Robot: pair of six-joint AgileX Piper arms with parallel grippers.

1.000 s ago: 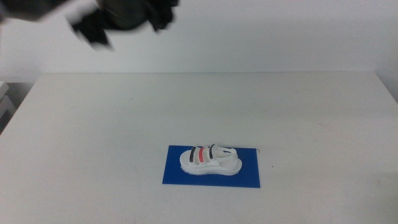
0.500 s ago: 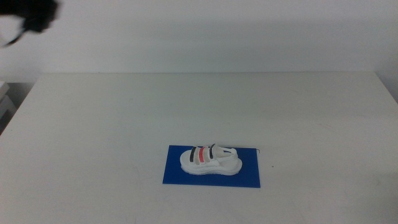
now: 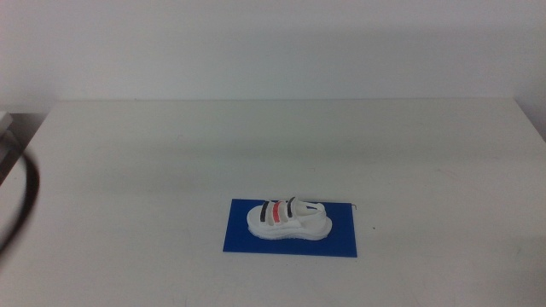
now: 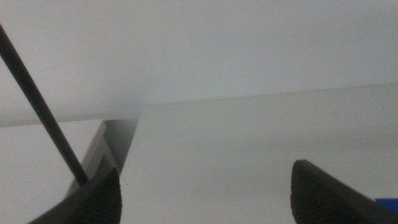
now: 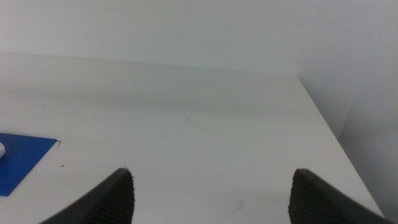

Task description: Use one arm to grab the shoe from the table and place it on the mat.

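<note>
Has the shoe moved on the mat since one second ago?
No. In the middle view the shoe lies at the same spot on the mat, inside its edges.

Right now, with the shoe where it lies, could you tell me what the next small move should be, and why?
Probably none beyond parking the arms. The shoe already rests upright on the mat, within its edges. The left gripper and the right gripper are both open, empty and out of the middle view, so the placing looks done.
</note>
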